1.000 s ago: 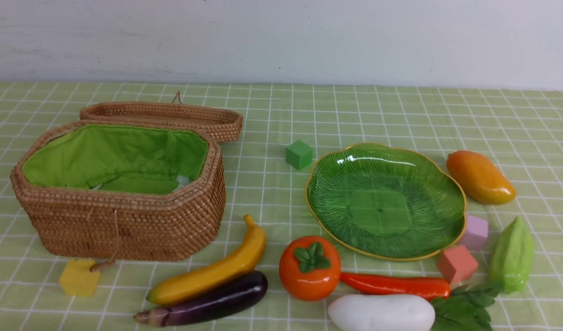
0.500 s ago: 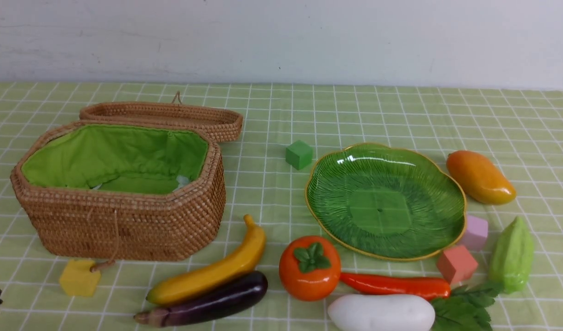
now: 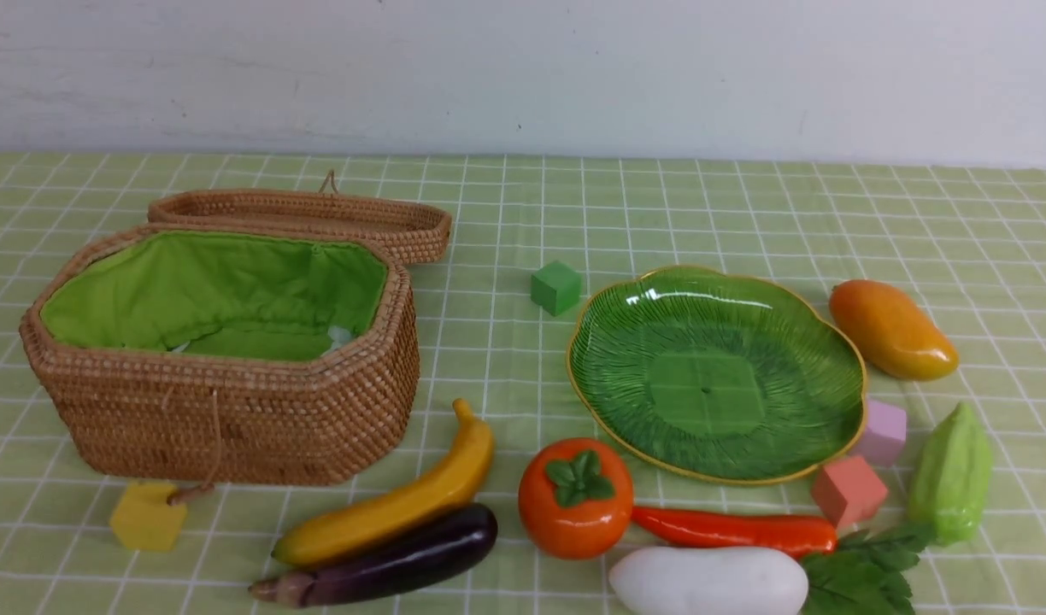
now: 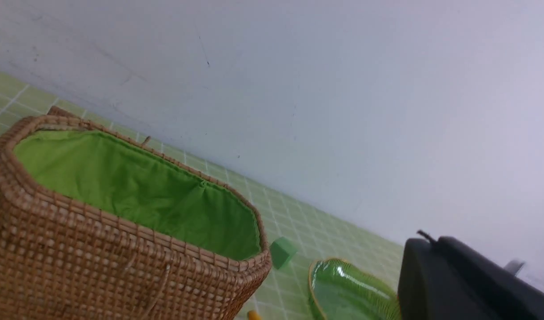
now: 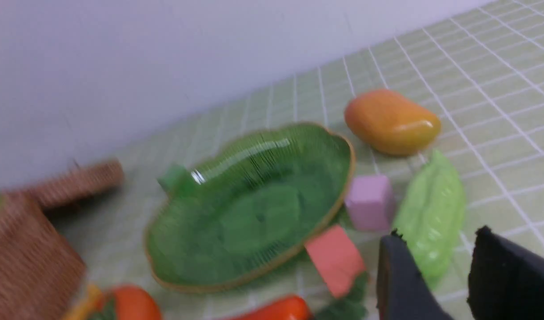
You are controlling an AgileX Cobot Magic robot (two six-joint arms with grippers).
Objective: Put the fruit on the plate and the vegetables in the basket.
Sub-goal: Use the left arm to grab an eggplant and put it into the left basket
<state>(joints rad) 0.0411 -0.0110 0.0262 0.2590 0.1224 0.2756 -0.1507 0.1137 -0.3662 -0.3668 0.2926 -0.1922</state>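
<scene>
On the table's near side lie the banana (image 3: 403,504), eggplant (image 3: 386,564), persimmon (image 3: 576,497), red pepper (image 3: 732,530), white radish (image 3: 708,582) and leafy sprig (image 3: 865,572). The gourd (image 3: 950,474) and mango (image 3: 892,329) lie right of the empty green plate (image 3: 715,376). The open basket (image 3: 224,401) stands at the left, holding no vegetable that I can see. Neither gripper shows in the front view. My left gripper (image 4: 432,240) is shut and empty, beside the basket (image 4: 98,249). My right gripper (image 5: 438,233) is open and empty, above the table near the gourd (image 5: 432,213).
The basket lid (image 3: 301,218) lies open behind the basket. Small cubes sit about: green (image 3: 555,287), pink (image 3: 882,431), salmon (image 3: 848,489), yellow (image 3: 147,515). A white wall bounds the far side of the table.
A dark tip showed at the front view's lower left edge half a second ago and is out of that view now. No object has moved.
</scene>
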